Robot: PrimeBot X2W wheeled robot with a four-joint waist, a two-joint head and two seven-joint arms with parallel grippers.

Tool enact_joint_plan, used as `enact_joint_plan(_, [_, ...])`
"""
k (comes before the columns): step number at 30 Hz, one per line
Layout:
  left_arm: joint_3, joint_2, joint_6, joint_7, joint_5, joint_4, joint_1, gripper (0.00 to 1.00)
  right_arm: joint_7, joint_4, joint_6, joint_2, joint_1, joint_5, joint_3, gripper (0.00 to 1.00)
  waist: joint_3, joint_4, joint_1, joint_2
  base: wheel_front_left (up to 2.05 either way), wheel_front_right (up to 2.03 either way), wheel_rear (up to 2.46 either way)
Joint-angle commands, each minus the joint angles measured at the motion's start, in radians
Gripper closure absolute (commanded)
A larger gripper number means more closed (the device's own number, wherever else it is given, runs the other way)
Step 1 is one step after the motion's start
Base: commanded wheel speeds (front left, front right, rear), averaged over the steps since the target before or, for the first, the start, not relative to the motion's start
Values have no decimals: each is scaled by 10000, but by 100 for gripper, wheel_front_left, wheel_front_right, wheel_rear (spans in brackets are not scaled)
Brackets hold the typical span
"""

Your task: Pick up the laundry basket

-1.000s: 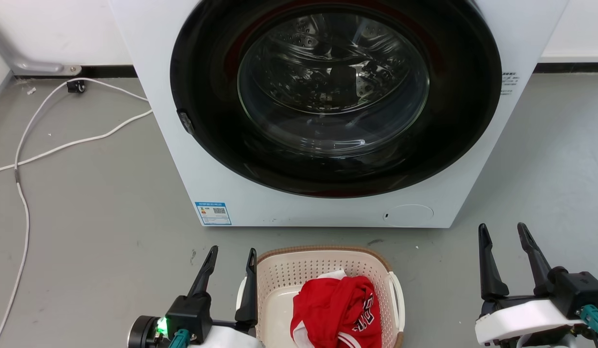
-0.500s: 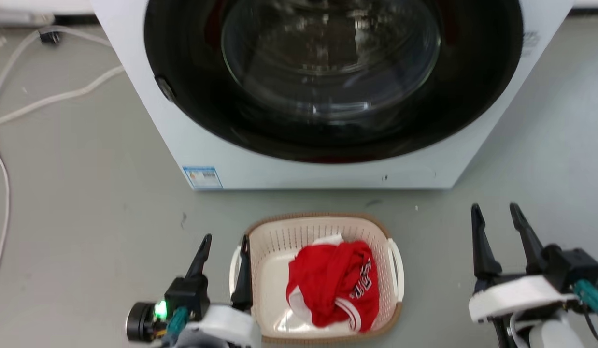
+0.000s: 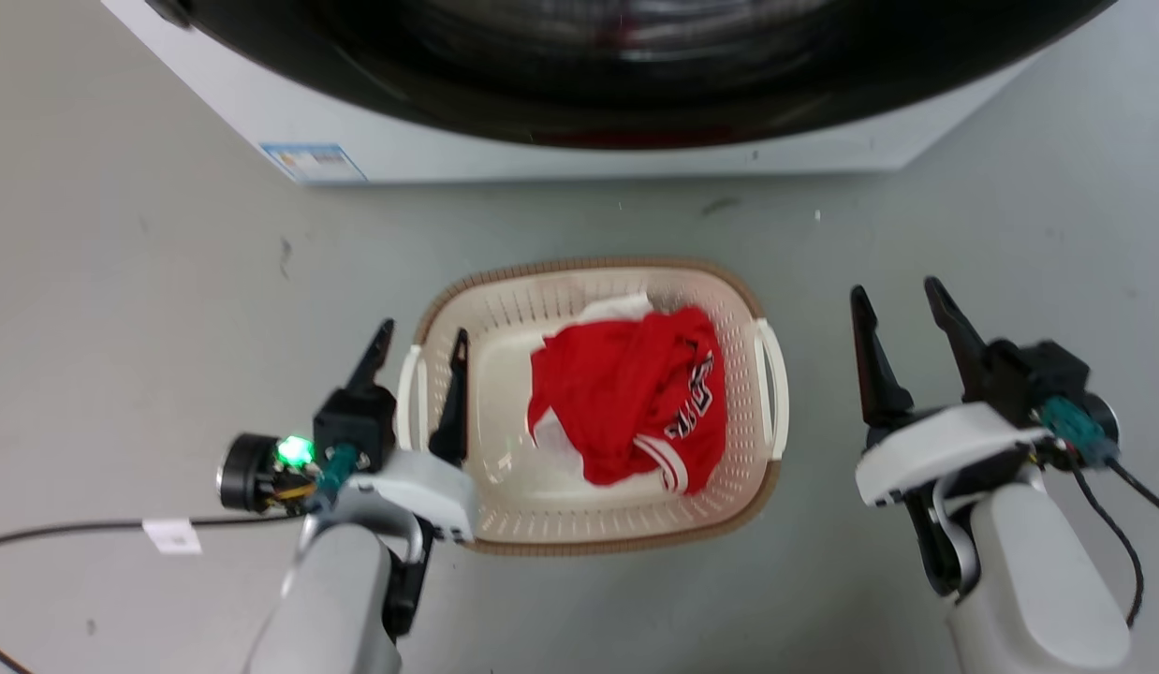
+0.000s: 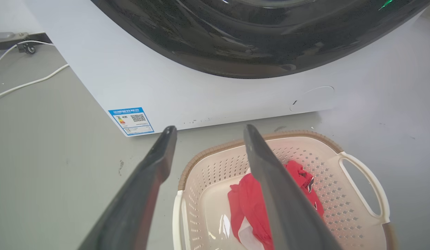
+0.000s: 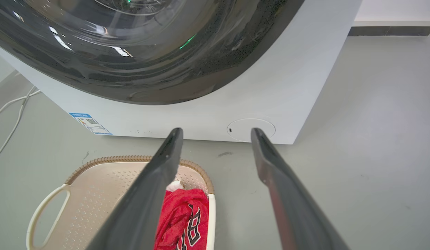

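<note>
A white washing machine (image 3: pixel 542 159) spans the top of the head view above the grey floor (image 3: pixel 168 309). At centre frame the laundry basket (image 3: pixel 589 271) sits on that floor, a red garment (image 3: pixel 626 393) inside. The left end effector (image 3: pixel 423 328), fingers spread, frames the basket's left handle. The right end effector (image 3: pixel 895 286), also spread and empty, hovers at right, clear of the basket.

floor (image 3: pixel 121 281): grey, scuffed | washing machine (image 4: pixel 201 86): white, dark round door (image 5: pixel 131 69), blue label (image 4: pixel 131 121) | white cable (image 4: pixel 31 82) on floor | dark skirting (image 5: pixel 392 31)
</note>
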Motion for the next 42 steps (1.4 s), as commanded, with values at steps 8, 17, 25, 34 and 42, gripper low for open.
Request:
enact_joint_plan(8, [550, 326, -249, -28, -37, 2324, -1662, 0, 279, 2022, -3, -10, -1730, 140, 584, 0, 1841, -290, -2, 0, 0, 0, 0])
enact_joint_plan(17, [571, 711, -202, -28, 82, 5368, -3328, 0, 625, 4059, -3, -10, -3019, 767, 1373, 0, 2514, -318, -2, 0, 0, 0, 0])
enact_joint_plan(25, [234, 773, -597, 126, 159, 7067, -4460, 0, 1317, 5487, -3, -7, -3977, 1676, 2106, 0, 2903, -195, -2, 0, 0, 0, 0])
enact_joint_plan(34, [-161, 822, -999, 823, 201, 8245, -5406, 0, 2681, 6661, -3, -10, -4934, 2558, 3014, 0, 3264, -167, -2, 0, 0, 0, 0])
enact_joint_plan(42, [-413, 810, -1356, 1713, 4, 8625, -5931, 0, 3409, 7336, -3, -10, -5777, 3014, 3548, 0, 3573, -133, -2, 0, 0, 0, 0])
